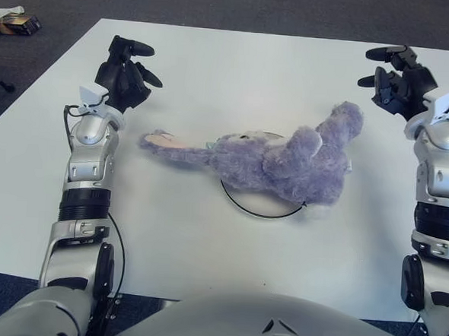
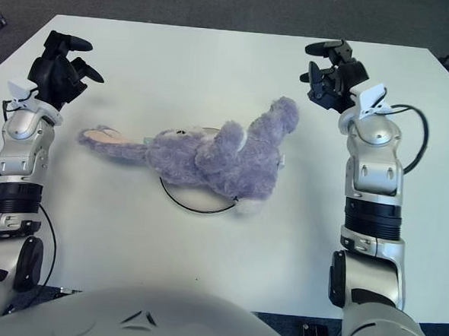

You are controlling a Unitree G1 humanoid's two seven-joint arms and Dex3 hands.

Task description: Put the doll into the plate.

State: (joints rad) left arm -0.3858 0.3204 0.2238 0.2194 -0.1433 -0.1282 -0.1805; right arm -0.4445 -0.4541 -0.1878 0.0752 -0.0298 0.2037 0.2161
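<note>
White bench (image 1: pixel 216 61), two things on it.
A plate (image 1: pixel 247 204) sits mid-bench; the purple doll (image 1: pixel 271 159) lies across it.

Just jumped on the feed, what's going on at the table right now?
Neither hand is holding anything. The purple plush doll lies across the plate at mid-table, its body covering most of it, with one long ear stretching off toward the robot's left. The left hand is raised to the left of the doll and the right hand to its right, both open and clear of it. The placement looks done, or nearly so.
</note>
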